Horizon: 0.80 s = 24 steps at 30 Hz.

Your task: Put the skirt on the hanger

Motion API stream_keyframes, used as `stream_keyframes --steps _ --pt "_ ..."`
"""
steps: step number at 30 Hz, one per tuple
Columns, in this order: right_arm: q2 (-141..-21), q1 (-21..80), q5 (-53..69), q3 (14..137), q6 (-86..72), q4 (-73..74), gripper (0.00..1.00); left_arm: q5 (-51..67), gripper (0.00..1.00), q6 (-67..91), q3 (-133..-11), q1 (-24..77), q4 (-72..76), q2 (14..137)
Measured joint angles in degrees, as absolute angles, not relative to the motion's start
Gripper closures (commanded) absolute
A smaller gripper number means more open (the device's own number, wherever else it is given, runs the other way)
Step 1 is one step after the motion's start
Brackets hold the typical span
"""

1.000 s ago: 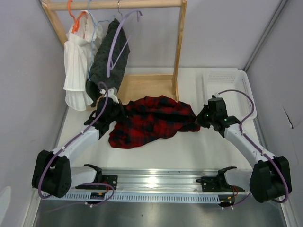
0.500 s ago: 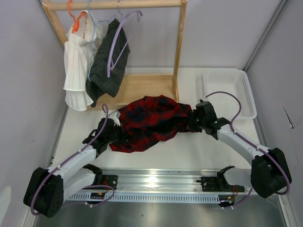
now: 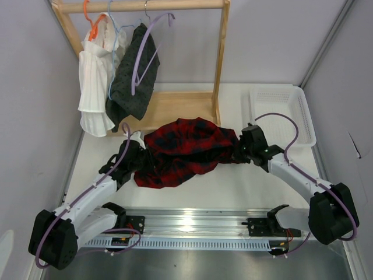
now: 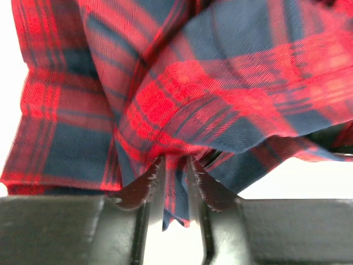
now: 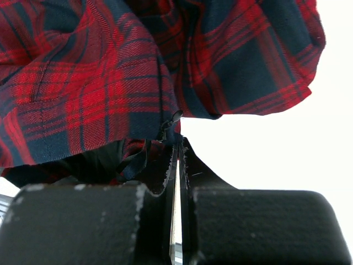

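Note:
The red-and-black checked skirt [image 3: 185,150] lies bunched between my two grippers on the white table. My left gripper [image 3: 139,153] is opening at its left edge; in the left wrist view a fold of skirt [image 4: 182,99] is between the fingers [image 4: 144,185]. My right gripper [image 3: 240,149] is shut on the skirt's right edge; in the right wrist view the cloth [image 5: 110,83] enters the jaws at the fingertips [image 5: 168,160]. The lilac hanger [image 3: 145,52] hangs on the wooden rail at the back, in front of the dark dotted garment.
A wooden clothes rack [image 3: 220,58] with a wooden base [image 3: 175,105] stands at the back. On it hang a white pleated garment [image 3: 96,81] on an orange hanger [image 3: 92,23], a pale blue hanger [image 3: 114,26] and a dark grey dotted garment [image 3: 133,81]. A white basket [image 3: 282,111] sits back right.
Both grippers have moved down, and the skirt is still bunched. In the last half second the left gripper has moved slightly toward the rack.

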<state>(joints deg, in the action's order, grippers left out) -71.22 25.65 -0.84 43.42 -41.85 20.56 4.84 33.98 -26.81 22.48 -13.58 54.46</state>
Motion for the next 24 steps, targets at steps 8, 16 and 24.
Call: stream_keyframes --steps 8,16,24 --pt "-70.48 25.56 -0.86 43.42 -41.28 21.76 0.95 5.23 0.52 31.16 -31.18 22.48 -16.38 52.97" --pt "-67.26 26.46 -0.91 44.42 -40.62 23.86 0.79 14.72 0.49 27.62 -36.62 22.76 -17.98 49.95" --pt "-66.37 27.92 -1.39 47.44 -40.27 25.19 0.66 25.43 0.45 23.40 -42.59 23.46 -18.33 48.45"
